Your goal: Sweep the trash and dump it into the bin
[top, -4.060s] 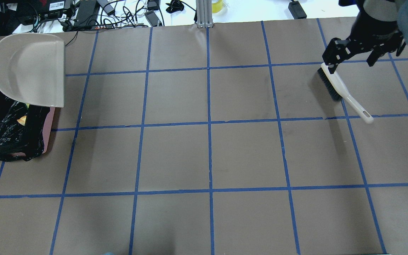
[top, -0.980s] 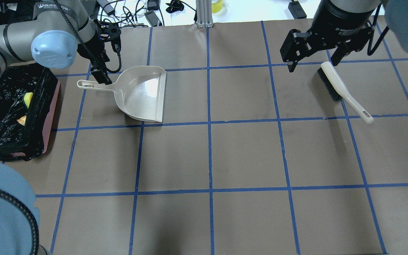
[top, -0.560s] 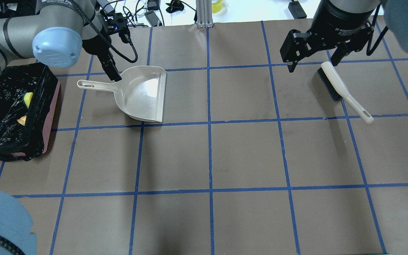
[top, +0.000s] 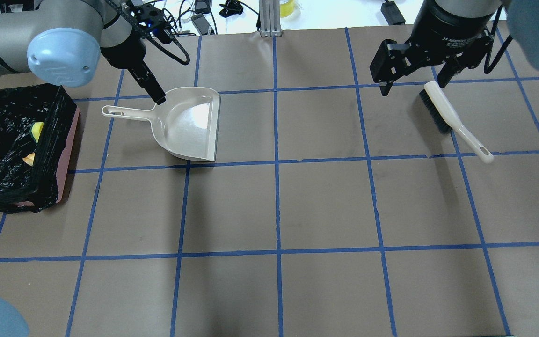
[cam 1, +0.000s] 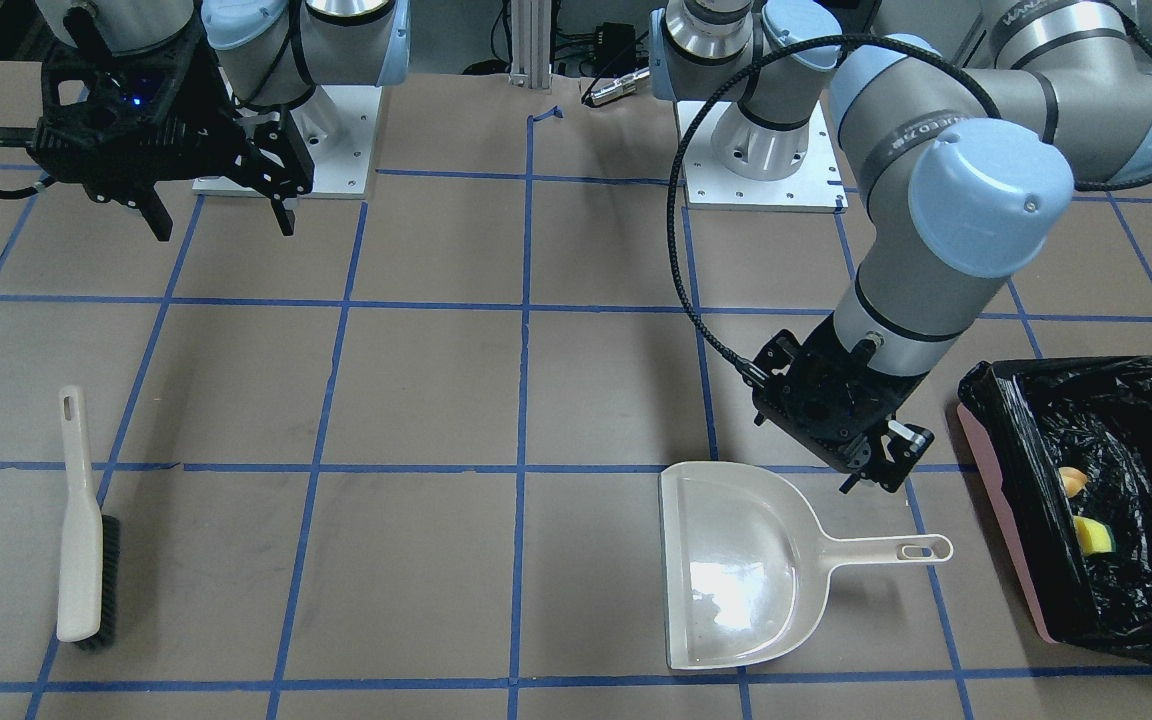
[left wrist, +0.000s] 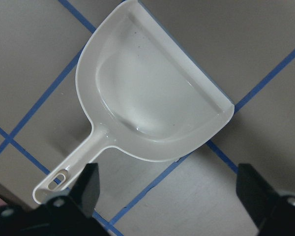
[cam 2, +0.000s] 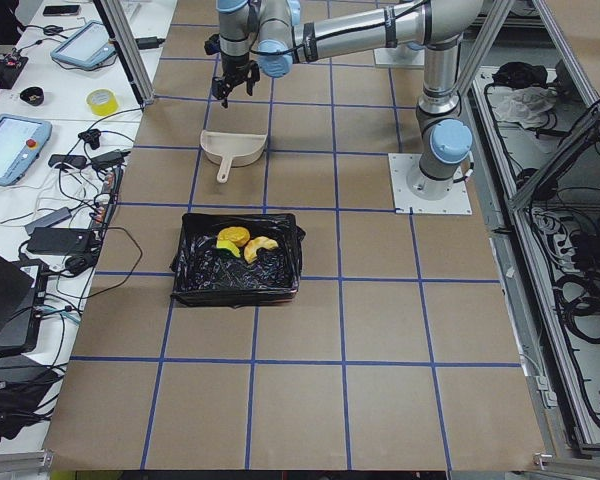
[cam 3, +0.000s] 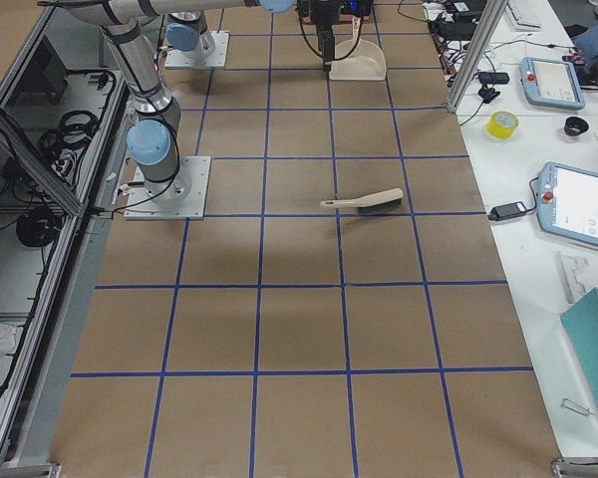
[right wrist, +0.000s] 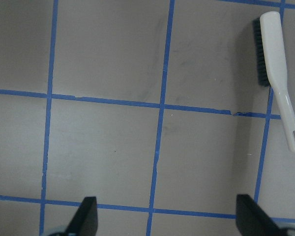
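Observation:
The pink bin with its black bag stands at the table's left end; it also shows in the front view. In it lie a golden-brown lump, a curved rind slice and a yellow wedge. The beige dustpan lies flat and empty on the table. My left gripper is open high above the dustpan, holding nothing; the left wrist view shows the dustpan below its spread fingers. My right gripper is open and empty above the table, beside the brush's bristle end.
The white brush with black bristles also shows in the front view and the right wrist view. Blue tape lines grid the brown table. Cables and devices lie beyond the far edge.
Four seconds ago the dustpan was tilted over the bin; it now lies on the table. In the last second my left gripper moved off the handle toward the pan's neck. The right arm rose and moved sideways over those four seconds.

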Robot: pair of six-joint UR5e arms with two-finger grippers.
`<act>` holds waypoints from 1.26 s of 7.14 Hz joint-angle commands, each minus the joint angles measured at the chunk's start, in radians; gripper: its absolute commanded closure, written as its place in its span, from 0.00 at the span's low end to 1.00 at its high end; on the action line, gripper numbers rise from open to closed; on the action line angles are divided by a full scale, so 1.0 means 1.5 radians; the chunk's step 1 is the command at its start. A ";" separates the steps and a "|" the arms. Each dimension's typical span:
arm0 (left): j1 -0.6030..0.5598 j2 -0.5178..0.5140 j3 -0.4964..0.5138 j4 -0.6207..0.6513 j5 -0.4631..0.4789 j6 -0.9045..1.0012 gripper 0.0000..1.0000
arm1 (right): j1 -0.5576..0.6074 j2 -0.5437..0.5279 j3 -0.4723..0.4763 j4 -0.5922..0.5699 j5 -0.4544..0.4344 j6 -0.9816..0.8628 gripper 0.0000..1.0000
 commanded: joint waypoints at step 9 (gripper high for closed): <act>-0.018 0.106 -0.031 -0.121 -0.004 -0.447 0.00 | 0.000 0.000 0.000 0.000 0.000 -0.001 0.00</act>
